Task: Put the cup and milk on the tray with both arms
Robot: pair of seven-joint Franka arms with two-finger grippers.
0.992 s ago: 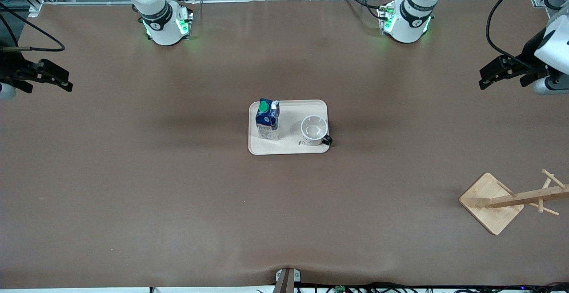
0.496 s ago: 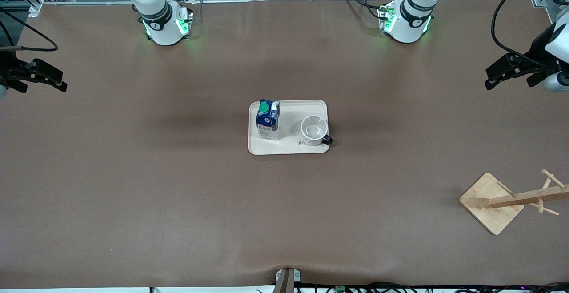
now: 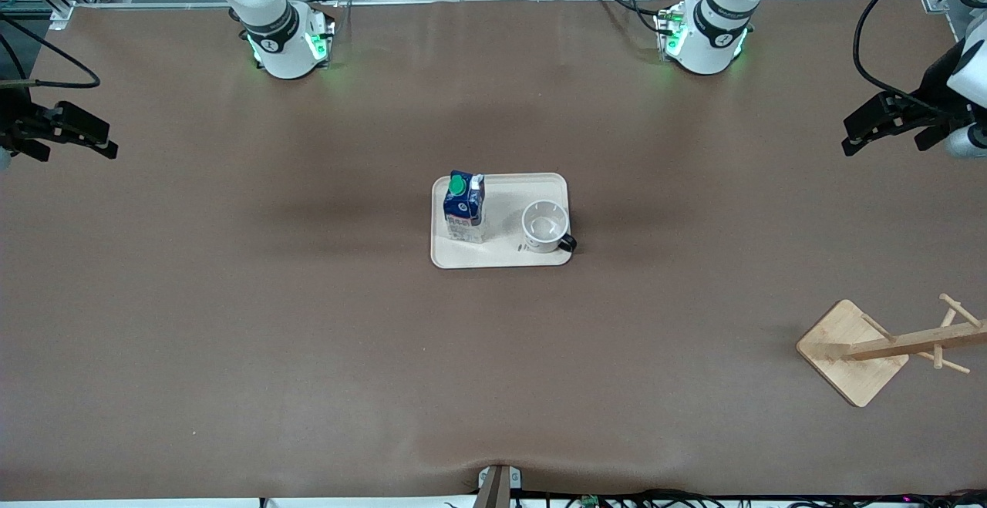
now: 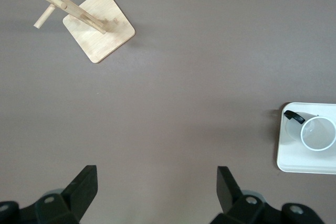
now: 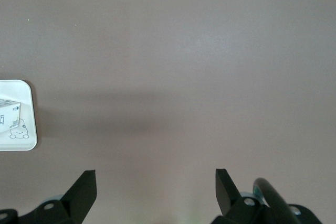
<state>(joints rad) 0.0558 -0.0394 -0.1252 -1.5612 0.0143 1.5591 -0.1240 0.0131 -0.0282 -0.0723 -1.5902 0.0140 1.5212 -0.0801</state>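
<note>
The cream tray lies at the table's middle. On it the dark-blue milk stands upright toward the right arm's end, and the white cup stands toward the left arm's end, its black handle over the tray's rim. My left gripper hangs open and empty over the table's edge at the left arm's end. My right gripper hangs open and empty at the right arm's end. The left wrist view shows its gripper over bare table, with cup and tray far off. The right wrist view shows its gripper, tray and milk.
A wooden rack with a square base and pegs stands upright, nearer the front camera than the tray, toward the left arm's end; it also shows in the left wrist view as the rack. Brown table surrounds the tray.
Both grippers drew a little farther out toward their own ends of the table, then held still. Cup, milk and tray have not moved.
</note>
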